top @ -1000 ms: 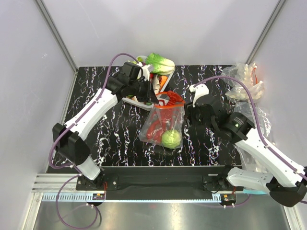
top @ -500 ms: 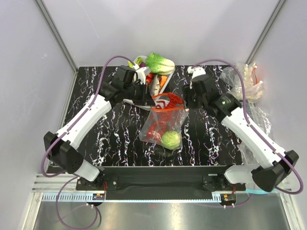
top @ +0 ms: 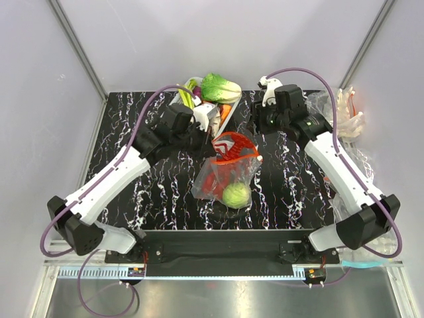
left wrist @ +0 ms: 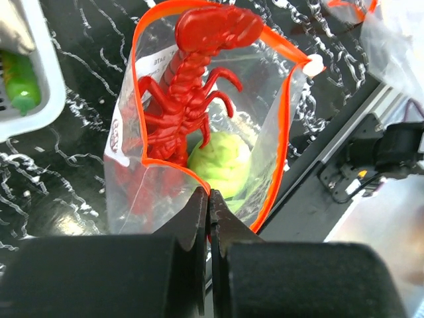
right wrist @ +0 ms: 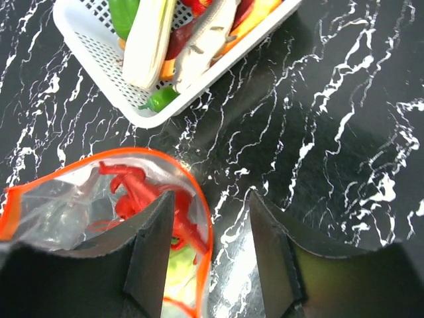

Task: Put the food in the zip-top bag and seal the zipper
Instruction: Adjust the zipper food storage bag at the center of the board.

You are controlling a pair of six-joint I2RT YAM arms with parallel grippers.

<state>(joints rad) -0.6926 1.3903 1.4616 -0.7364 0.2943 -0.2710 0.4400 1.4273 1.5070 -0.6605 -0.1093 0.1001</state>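
The clear zip-top bag (top: 242, 169) hangs mouth-up in the middle of the table, its mouth gaping. A red lobster (left wrist: 192, 86) and a pale green cabbage (left wrist: 222, 162) lie inside it; both also show from above, the lobster (top: 213, 180) and the cabbage (top: 236, 195). My left gripper (left wrist: 209, 196) is shut on the orange zipper (left wrist: 136, 99) at the near rim. My right gripper (right wrist: 213, 228) hangs open above the bag's far right rim, one finger over the mouth and one over bare table, touching nothing. In the top view it (top: 264, 124) sits right of the bag.
A white basket (right wrist: 99, 53) of toy vegetables stands behind the bag, with a leafy green bok choy (top: 222, 87) at the back edge. A wrinkly clear plastic heap (top: 341, 112) lies at the back right. A white slider (left wrist: 311, 64) sits on the zipper's end.
My right arm has moved a little further back, beside the bag's mouth. My left gripper has shifted slightly right and nearer, still holding the zipper edge, and the mouth has opened wider.
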